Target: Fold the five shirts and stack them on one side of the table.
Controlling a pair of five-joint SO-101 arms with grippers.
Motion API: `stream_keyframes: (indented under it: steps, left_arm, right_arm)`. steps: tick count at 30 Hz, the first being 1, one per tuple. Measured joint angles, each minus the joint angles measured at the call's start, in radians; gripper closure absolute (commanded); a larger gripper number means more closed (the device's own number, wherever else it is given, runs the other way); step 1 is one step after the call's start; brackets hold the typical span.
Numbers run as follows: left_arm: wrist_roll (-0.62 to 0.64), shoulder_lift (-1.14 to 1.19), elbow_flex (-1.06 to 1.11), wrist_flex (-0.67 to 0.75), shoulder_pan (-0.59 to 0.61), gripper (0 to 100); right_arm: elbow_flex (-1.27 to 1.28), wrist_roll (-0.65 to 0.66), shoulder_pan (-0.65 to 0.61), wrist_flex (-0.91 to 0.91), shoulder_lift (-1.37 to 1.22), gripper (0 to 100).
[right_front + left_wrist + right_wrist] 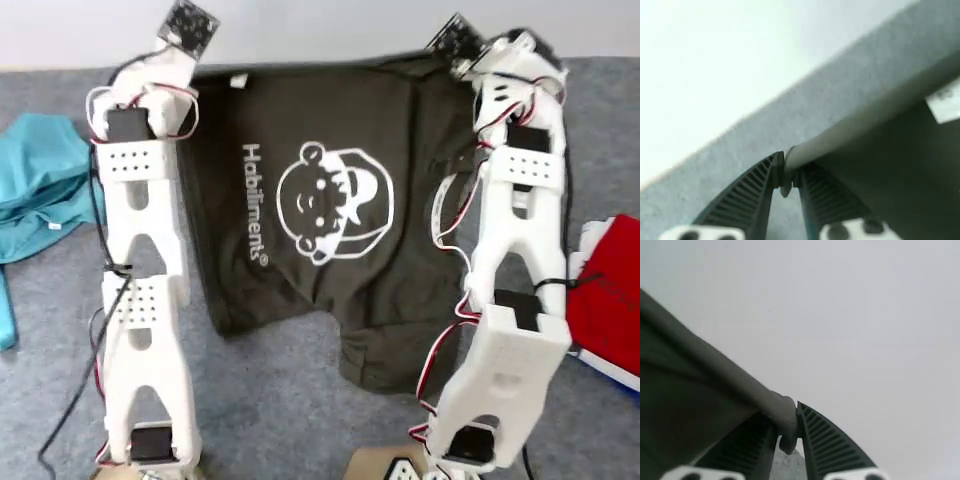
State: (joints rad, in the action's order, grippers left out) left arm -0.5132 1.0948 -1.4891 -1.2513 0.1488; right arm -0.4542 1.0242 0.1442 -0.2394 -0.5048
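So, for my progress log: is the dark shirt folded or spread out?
Spread, not folded: the dark shirt lies open, print up; left gripper and right gripper pinch its far edge.

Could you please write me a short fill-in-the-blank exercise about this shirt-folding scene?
1. The left gripper has its jaws ____ on the dark shirt.
2. The teal shirt lies beside the ____ arm.
3. The red shirt lies beside the ____ arm.
Missing words: shut, left, right.
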Motion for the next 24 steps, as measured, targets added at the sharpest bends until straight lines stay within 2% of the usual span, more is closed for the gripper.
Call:
stream_keyframes:
  steps: [5,10,21,24]
  left_arm:
    - [0.002,0.037,-0.046,-0.014,-0.009,99]
    - [0.005,0.037,-0.046,-0.074,-0.008,94]
    - [0.031,0.037,-0.135,-0.087,0.006,93]
    - [0.031,0.037,-0.138,-0.087,0.005,94]
  right_arm:
    - [0.0,0.0,0.003,0.014,0.0,96.1]
    - [0.0,0.0,0.021,0.015,0.0,80.2]
    - [0.002,0.0,0.072,0.009,0.0,80.0]
    - [0.002,0.0,0.072,-0.08,0.002,80.0]
